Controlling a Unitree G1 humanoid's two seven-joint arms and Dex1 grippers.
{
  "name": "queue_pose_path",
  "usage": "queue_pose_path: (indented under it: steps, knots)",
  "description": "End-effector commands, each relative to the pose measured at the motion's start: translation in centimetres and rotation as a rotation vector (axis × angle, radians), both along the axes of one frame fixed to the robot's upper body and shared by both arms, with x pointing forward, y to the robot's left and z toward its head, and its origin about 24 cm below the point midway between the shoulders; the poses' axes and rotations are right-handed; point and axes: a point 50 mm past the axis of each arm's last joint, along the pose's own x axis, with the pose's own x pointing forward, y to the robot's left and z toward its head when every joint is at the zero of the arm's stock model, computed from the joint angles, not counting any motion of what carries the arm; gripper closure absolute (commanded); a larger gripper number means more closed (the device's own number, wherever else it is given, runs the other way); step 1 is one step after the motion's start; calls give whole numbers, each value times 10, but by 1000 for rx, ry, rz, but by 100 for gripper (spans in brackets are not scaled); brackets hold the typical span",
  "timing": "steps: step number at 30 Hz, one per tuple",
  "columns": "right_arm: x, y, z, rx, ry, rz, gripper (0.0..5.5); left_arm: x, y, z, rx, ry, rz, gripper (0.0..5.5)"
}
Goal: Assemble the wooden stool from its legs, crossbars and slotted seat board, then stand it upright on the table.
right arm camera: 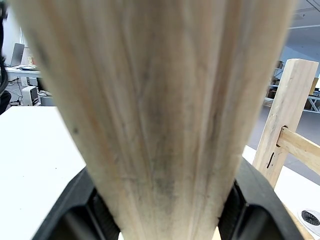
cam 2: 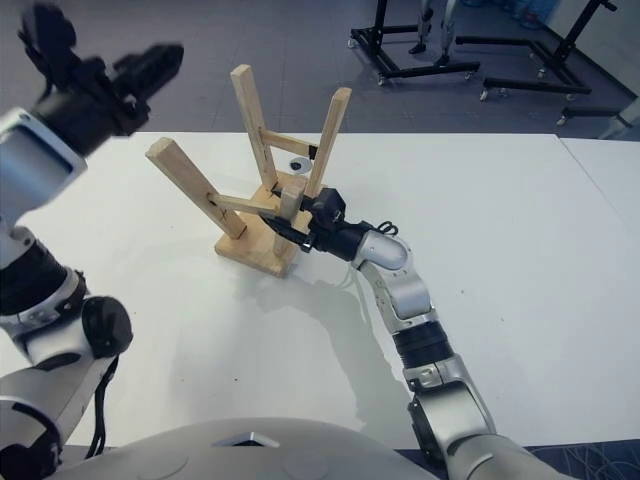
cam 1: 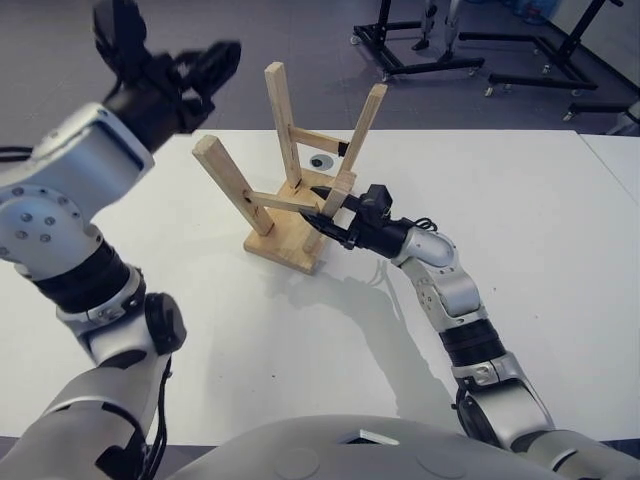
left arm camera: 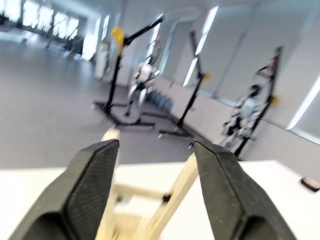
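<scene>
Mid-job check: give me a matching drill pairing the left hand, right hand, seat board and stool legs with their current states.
Things:
1. left hand
2. right hand
3. seat board
4. legs

States:
a. lying flat on the table
b. raised, open, holding nothing
c. pointing up
d. closed on one leg, well above the seat

Pairs: 1-b, 2-d, 3-a, 4-c
</scene>
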Motion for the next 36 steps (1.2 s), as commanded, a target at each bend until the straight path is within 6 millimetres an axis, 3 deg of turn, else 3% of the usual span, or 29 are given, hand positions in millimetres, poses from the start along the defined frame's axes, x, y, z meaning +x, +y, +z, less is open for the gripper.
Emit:
queue_pose_path:
  steps: [1, 5, 9, 19, 22, 26, 28, 32, 36]
  knots:
    - [5, -2, -1, -43, 3, -10, 343, -9, -3, -22, 76, 11, -83, 356]
    - [6, 4, 0, -41, 2, 7, 343, -14, -13, -24, 53, -9, -228, 433]
    - [7, 7, -1, -36, 3, 10, 343, -18, -25, -32, 27, 19, -388, 433]
    - [9, 11, 5, -42, -15, 23, 343, -7, -27, -88, 77, 110, -303, 433]
    - [9, 13, 8, -41, -21, 36, 343, -6, -27, -88, 89, 83, -284, 433]
    - [7, 11, 5, -40, -10, 31, 343, -1, -28, -68, 55, 25, -258, 433]
    - [7, 12, 5, -39, -8, 29, 343, -2, -31, -70, 69, 24, -260, 433]
    - [8, 13, 5, -44, -5, 21, 343, -19, -35, -115, 164, 126, -284, 433]
    - [9, 14, 7, -58, -2, 10, 343, -27, -32, -136, 237, 150, -284, 433]
